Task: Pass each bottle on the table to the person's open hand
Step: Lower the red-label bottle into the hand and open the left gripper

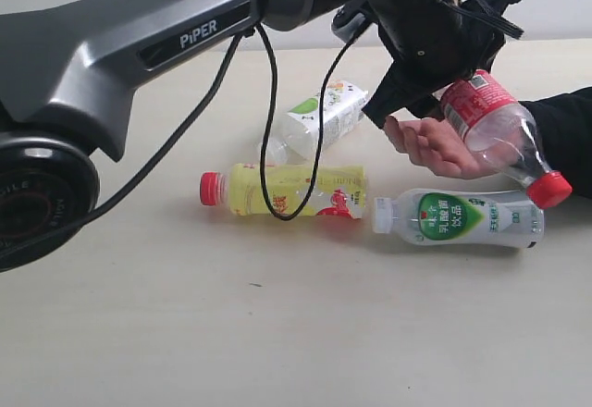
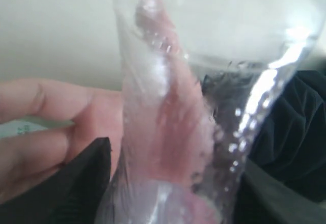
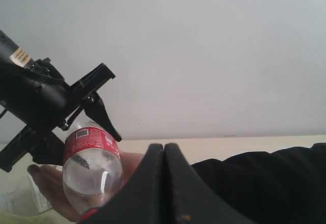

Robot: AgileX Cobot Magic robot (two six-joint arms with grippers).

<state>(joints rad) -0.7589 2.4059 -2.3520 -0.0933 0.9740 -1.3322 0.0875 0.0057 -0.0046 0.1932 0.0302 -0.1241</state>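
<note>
Gripped by its bottom end in the left claw [image 1: 416, 102]: a clear bottle with red label [image 1: 495, 129], tilted, red cap pointing down and away from the claw. Directly beneath claw and bottle, an open hand [image 1: 435, 148], palm up; contact unclear. Lower, on the table [image 1: 277, 333] under the claw: a yellow bottle [image 1: 287, 190], a green-and-white-label bottle [image 1: 458, 217] and a squarish white bottle [image 1: 319, 116], all lying flat. Pressed closed with nothing between the fingers: the right claw [image 3: 164, 150].

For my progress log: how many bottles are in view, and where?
4. The red-label bottle is in the left gripper at the person's open hand; the yellow bottle, the green-white bottle and the squarish white bottle lie on the table. None seems hidden.
</note>
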